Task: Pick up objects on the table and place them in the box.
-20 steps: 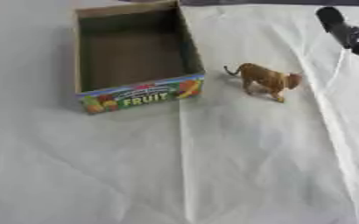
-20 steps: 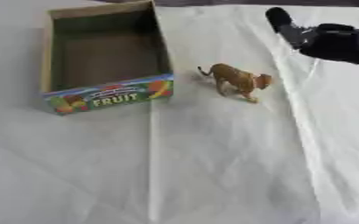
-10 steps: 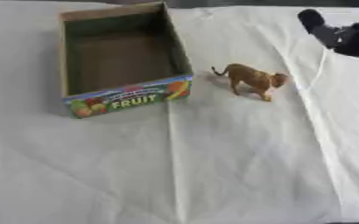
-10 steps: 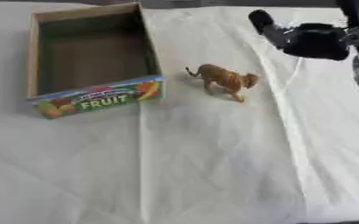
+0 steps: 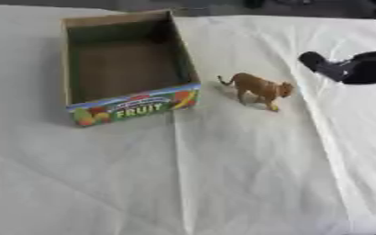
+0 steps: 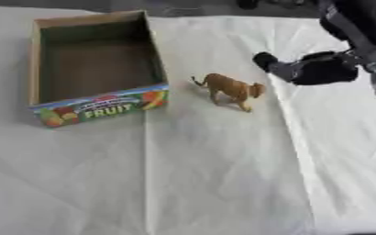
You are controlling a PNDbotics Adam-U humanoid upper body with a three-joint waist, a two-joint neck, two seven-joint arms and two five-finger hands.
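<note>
Standing upright on the white tablecloth [image 6: 223, 183], the brown toy animal [image 6: 229, 90] sat just right of the box [image 6: 95, 109], near its front right corner but not touching it. Head pointed right, tail toward the box. All legs on the cloth, nothing holding it.

Box was an open cardboard tray, long axis running away from the camera, front panel printed with fruit pictures and the word FRUIT. Interior was bare brown cardboard, nothing in it. Toy was outside it.

Right hand [image 6: 316, 69] came in from the right side, up and right of the toy, near it but apart; no contact. It showed as a dark rounded mass with one digit sticking out toward the left, aimed roughly over the toy's head end. Couldn't tell whether the fingers were spread or curled: too dark and blurred to separate them. Nothing visibly held in it. Forearm [image 6: 360, 27] ran up to the top right corner.

Left hand didn't show in either eye view.

Cloth had a straight fold line running from the box's front right corner down to the bottom edge, and another crease slanting down the right side past the toy.
</note>
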